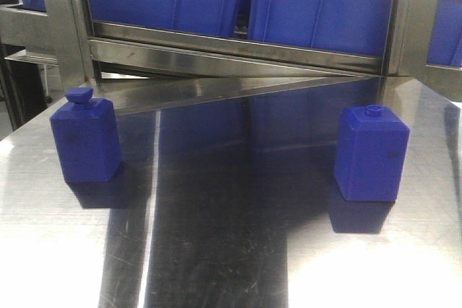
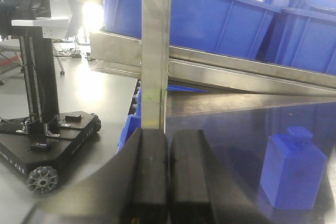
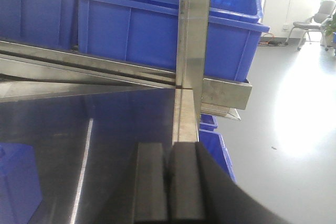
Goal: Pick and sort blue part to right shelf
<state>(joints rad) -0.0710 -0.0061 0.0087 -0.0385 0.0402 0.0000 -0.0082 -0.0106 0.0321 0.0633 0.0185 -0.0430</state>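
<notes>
The blue part [image 1: 370,153], a dark blue block with a small round nub on top, stands upright on the right of the steel table [image 1: 231,250]. The right wrist view catches its edge [image 3: 16,184] at the lower left. Behind the table runs the steel shelf rack [image 1: 238,52] with large blue bins [image 1: 325,5]; its rail [image 3: 105,69] and post [image 3: 191,51] fill the right wrist view. My left gripper [image 2: 168,134] is shut with nothing in it, near the table's left edge. My right gripper [image 3: 168,148] is shut and empty, right of the blue part.
A second blue block [image 1: 85,142] with a taller rounded cap stands on the left of the table, also seen as the block [image 2: 291,169] right of my left gripper. A black wheeled base [image 2: 47,140] sits on the floor to the left. Lower blue bins [image 3: 215,145] sit below the table's right edge.
</notes>
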